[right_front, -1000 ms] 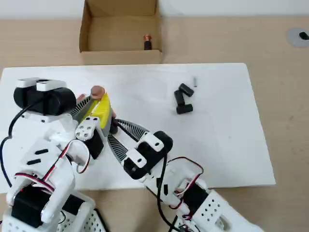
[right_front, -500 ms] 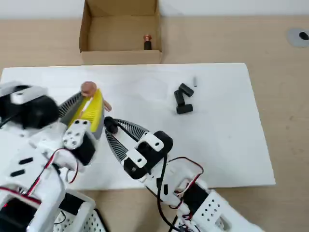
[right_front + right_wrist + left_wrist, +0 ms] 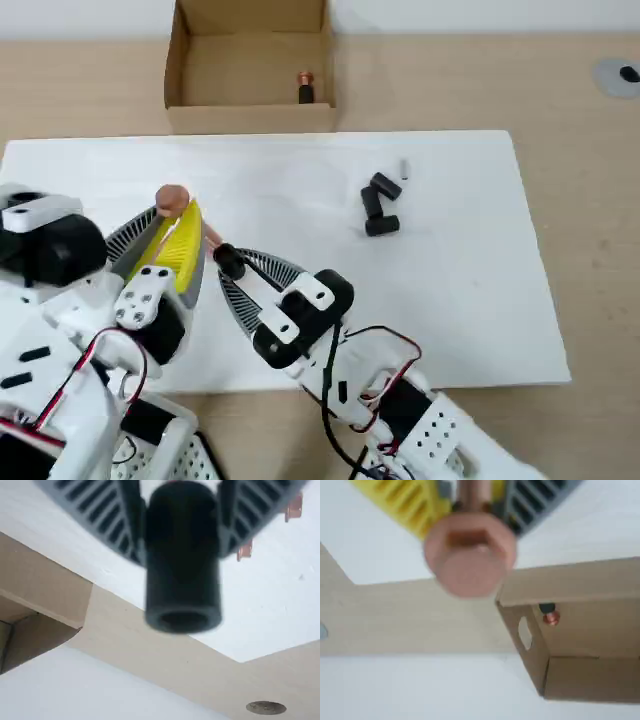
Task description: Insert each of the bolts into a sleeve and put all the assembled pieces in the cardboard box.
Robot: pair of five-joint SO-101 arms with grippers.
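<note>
Logging state at this moment, all positions taken off the cardboard box (image 3: 178,70).

Left gripper (image 3: 172,212): clamped on a bolt (image 3: 470,555), whose copper head sticks out past the fingertips on the side toward the box. It sits on the arms' side of the box, out from the box's left front corner, over the white sheet (image 3: 480,280).

Right gripper (image 3: 229,262): clamped on a black sleeve (image 3: 182,560), with the open bore end facing out of the jaws. It is farther from the box than the bolt head and nearer the box's middle line.

A copper bit (image 3: 212,238) shows just beside the held sleeve, on its box side. It is the shank end of the held bolt. Bolt and sleeve are not yet mated.

Done: one assembled piece (image 3: 305,87) lies inside the box, against the right wall near the front corner.

Left to do: the pair in hand has to be joined and dropped in. Three loose sleeves (image 3: 380,206) lie bunched together on the sheet, out from the box's right front corner and well apart from both grippers. I cannot count the bolts that remain for them.

Judgement: early in the task, with one piece of several finished. The next concern is alignment, since the shank must meet the bore squarely or it will push the sleeve askew in the jaws.
</note>
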